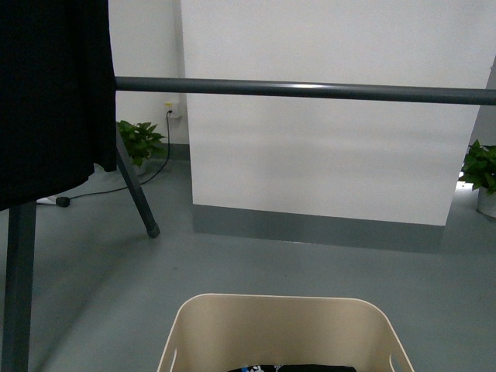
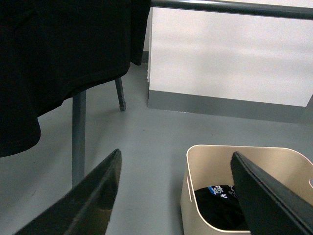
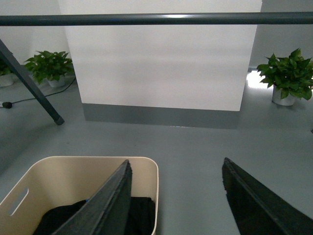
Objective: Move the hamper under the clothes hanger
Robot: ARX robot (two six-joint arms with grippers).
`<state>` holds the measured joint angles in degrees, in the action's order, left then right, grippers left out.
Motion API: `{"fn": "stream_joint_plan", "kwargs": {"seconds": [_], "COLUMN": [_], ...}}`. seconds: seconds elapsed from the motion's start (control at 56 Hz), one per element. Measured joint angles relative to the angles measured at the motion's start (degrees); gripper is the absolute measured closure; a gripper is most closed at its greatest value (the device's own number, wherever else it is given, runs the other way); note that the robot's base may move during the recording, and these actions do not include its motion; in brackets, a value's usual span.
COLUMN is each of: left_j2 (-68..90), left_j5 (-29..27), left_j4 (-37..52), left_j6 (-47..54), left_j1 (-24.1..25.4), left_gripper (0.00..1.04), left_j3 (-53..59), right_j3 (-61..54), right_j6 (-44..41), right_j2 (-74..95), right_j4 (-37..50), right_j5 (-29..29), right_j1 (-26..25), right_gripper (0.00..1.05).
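Note:
The beige hamper (image 1: 283,325) stands on the grey floor at the bottom centre of the front view, with dark clothes inside. The clothes hanger's horizontal bar (image 1: 310,91) runs across above and beyond it. One splayed leg (image 1: 138,190) ends in a black foot. A black garment (image 1: 50,93) hangs on the bar's left end. My left gripper (image 2: 175,161) is open above the hamper's (image 2: 195,166) left rim, holding nothing. My right gripper (image 3: 176,169) is open over the hamper's (image 3: 68,171) right rim, also empty. Neither arm shows in the front view.
A white wall panel with a grey skirting (image 1: 325,229) stands behind the rack. Potted plants sit at the left (image 1: 139,143) and right (image 1: 482,170). A black cable (image 1: 116,186) trails on the floor from a wall socket. A rack upright (image 1: 17,287) stands at near left.

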<state>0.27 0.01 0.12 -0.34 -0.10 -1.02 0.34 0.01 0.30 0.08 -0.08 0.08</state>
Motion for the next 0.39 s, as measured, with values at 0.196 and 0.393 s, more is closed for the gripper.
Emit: {"fn": "stream_joint_plan", "kwargs": {"seconds": [0.196, 0.393], "left_j2": [0.0, 0.0], "left_j5": [0.0, 0.0], "left_j4": [0.0, 0.0], "left_j6": [0.0, 0.1], "left_j1": [0.0, 0.0], "left_gripper": [0.06, 0.07], "left_j3": [0.0, 0.0], "right_j3": [0.0, 0.0], "right_j6": [0.0, 0.0], "right_j2": [0.0, 0.0], "right_j4": [0.0, 0.0], "right_j5": [0.0, 0.0], "right_j1": [0.0, 0.0], "right_gripper": [0.19, 0.08]}}
